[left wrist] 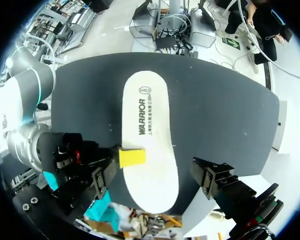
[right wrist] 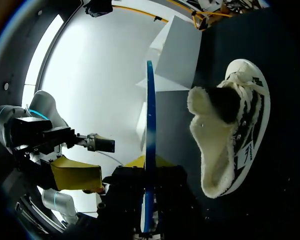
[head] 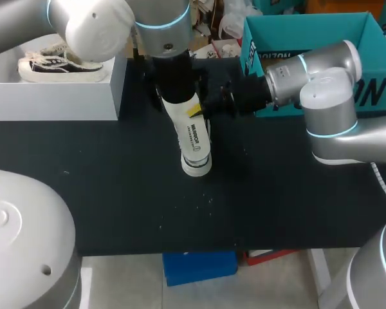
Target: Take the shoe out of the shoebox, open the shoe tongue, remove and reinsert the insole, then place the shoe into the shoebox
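White insole (left wrist: pixel 150 125) is up off the table (head: pixel 116 199), held flat in the air, blue on its underside. The right gripper (right wrist: pixel 147 162) is the one that's got it. It comes in from the side and pinches the long edge, with one yellow fingertip (left wrist: pixel 132 157) pressed on the top face and the other finger underneath, so the fingers are nearly together with only the insole between them.

The left gripper (left wrist: pixel 154 172) hangs straight above the insole's wider end, pointing down. Its fingers are spread wide and, as far as I can see, touch nothing.

The shoe (head: pixel 58 64) is a black and white sneaker with a fluffy lining. It sits on the table beneath the insole, well apart from the teal shoebox (head: pixel 309 38), which stands at the back right behind the right arm with its open side up. The table itself is matte black with a few pale specks on it.
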### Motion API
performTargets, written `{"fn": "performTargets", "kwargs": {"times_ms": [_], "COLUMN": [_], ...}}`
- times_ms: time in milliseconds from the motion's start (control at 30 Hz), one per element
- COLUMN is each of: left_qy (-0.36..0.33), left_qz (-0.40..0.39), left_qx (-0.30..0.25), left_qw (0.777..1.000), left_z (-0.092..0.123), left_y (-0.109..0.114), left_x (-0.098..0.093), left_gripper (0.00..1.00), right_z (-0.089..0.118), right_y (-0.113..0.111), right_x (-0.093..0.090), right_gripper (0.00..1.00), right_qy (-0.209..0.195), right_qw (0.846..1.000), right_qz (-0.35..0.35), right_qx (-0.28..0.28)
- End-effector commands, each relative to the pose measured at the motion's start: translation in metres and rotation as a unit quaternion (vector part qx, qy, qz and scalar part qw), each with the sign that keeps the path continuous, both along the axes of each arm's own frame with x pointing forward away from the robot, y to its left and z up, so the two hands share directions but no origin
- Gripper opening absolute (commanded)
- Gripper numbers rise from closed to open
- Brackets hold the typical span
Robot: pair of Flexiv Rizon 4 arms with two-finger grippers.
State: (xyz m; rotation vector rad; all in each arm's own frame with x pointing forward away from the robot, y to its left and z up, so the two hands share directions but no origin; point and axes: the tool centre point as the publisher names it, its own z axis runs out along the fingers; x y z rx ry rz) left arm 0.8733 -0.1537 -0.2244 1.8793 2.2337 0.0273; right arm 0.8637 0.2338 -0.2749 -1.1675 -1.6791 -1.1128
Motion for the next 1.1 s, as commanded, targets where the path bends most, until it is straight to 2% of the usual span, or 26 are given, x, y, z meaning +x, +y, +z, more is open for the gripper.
{"fn": "performTargets", "kwargs": {"times_ms": [33,300,800,967,1100], "left_qy": [0.002,0.005,-0.004,-0.004,-0.005], "left_qz": [0.002,0.027,0.059,0.058,0.051], "left_qx": [-0.004,-0.005,-0.02,-0.025,-0.03], "left_qw": [1.0,1.0,0.998,0.998,0.998], "left_z": [-0.002,-0.006,0.0,0.0,0.0], "left_y": [0.01,0.024,0.043,0.044,0.04], "left_x": [0.011,0.038,0.076,0.079,0.067], "left_gripper": [1.0,1.0,1.0,1.0,1.0], "right_z": [-0.001,-0.001,-0.001,-0.001,-0.001], "right_y": [0.001,0.001,0.001,0.001,0.001], "right_x": [0.001,0.001,0.001,0.001,0.001], "right_gripper": [0.0,0.0,0.0,0.0,0.0], "right_qy": [0.0,0.0,0.0,0.0,0.0], "right_qw": [1.0,1.0,1.0,1.0,1.0], "right_qz": [0.0,0.0,0.0,0.0,0.0], "right_qx": [0.0,0.0,0.0,0.0,0.0]}}
